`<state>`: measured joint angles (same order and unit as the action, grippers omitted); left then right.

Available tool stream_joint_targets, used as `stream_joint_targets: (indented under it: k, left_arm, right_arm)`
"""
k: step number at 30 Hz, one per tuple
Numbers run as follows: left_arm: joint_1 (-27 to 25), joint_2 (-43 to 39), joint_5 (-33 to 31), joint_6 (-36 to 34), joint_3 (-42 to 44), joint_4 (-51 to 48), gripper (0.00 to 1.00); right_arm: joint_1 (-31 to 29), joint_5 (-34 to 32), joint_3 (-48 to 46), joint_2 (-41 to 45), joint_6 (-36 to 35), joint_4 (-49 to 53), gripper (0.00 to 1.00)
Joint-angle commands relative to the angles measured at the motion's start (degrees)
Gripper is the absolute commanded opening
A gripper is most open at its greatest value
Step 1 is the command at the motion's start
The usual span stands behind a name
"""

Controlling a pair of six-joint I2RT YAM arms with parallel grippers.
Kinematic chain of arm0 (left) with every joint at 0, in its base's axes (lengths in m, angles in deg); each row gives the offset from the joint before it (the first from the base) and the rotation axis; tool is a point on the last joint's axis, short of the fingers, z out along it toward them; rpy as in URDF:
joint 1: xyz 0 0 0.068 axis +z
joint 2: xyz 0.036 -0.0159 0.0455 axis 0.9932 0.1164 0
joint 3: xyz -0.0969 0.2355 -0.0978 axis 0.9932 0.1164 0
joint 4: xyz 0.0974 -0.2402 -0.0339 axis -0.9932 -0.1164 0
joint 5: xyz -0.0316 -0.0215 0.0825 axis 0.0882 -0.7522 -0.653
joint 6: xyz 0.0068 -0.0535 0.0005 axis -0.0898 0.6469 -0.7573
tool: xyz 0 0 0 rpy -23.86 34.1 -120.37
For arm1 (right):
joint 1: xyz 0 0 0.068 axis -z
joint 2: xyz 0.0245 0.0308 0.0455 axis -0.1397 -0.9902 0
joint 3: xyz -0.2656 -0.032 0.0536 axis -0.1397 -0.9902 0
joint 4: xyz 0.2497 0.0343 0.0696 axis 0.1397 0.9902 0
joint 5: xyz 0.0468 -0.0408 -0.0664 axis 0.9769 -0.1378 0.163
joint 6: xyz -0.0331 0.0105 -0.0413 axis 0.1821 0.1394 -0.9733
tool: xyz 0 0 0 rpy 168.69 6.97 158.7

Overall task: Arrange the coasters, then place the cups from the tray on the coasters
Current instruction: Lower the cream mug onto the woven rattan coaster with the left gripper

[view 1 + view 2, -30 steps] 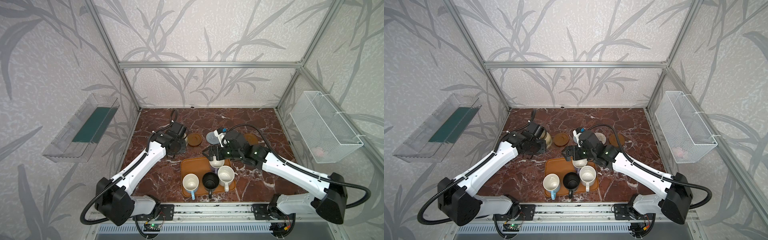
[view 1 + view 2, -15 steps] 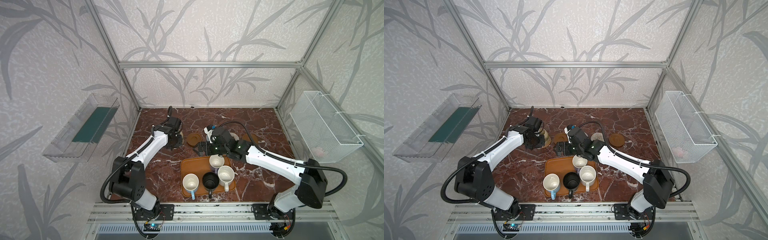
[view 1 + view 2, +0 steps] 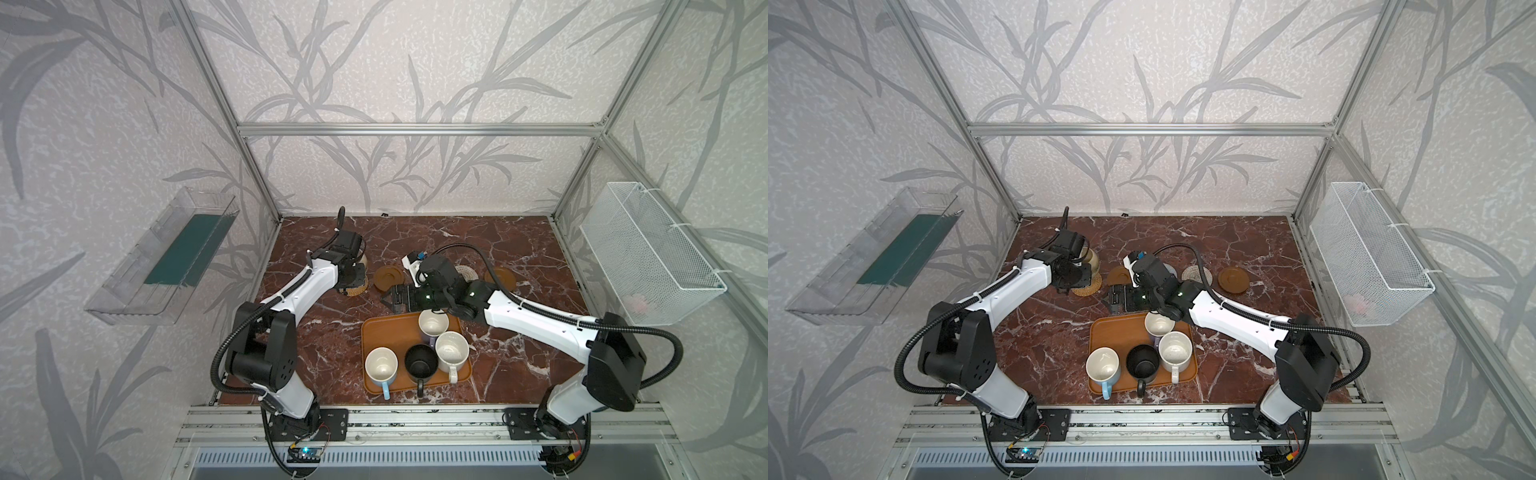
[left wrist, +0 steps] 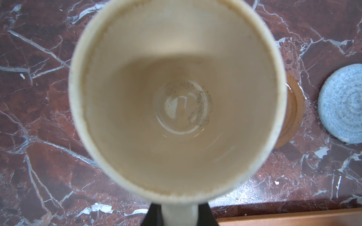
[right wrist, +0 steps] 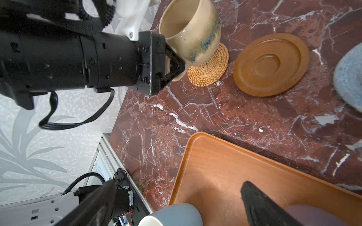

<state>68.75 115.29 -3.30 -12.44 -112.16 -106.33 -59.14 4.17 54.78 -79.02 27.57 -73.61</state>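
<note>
Coasters (image 3: 390,277) laid out; we see left fingers (image 5: 174,64) clamped on beige mug (image 5: 191,33) at rattan coaster (image 5: 212,68) — nearly placed. Right fingers (image 5: 260,199) apart over tray (image 5: 215,156), four cups (image 3: 420,362) left.

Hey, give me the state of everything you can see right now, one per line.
Left gripper: shut on beige mug handle.
Beige mug: upright over rattan coaster.
Right gripper: open, empty.
Tray: holds lavender mug, white mug, black mug, light-blue mug, all upright.
Left brown coaster: bare.
Right brown coaster: bare.
Blue-grey coaster: bare.
Cream coaster: bare.
</note>
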Motion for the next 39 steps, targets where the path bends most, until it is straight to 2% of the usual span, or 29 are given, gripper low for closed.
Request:
stream_joint_targets:
  k: [1, 6, 18, 26, 39]
  left_arm:
    - [0.6, -0.2, -0.5, -1.2, 0.7, 5.3, 0.0]
    - [0.9, -1.5, 0.6, 0.0, 3.7, 9.2, 0.0]
    - [1.7, -0.6, 0.8, 0.5, 2.5, 6.9, 0.0]
    - [1.7, -0.3, 2.5, -0.1, 6.3, 9.0, 0.0]
    - [1.6, 0.8, 1.0, 1.1, 6.4, 6.7, 0.02]
  right_arm:
    - [0.2, 1.7, 0.5, -0.4, 0.1, -1.5, 0.99]
    - [0.4, 1.7, -0.2, -0.4, 0.0, -1.5, 0.99]
    - [0.5, 2.5, -1.3, -0.1, 0.4, -2.0, 0.99]
    - [0.6, 2.5, -1.8, 0.0, 0.8, -2.3, 0.99]
    - [0.7, 2.6, -3.6, 0.8, 1.7, -2.6, 0.99]
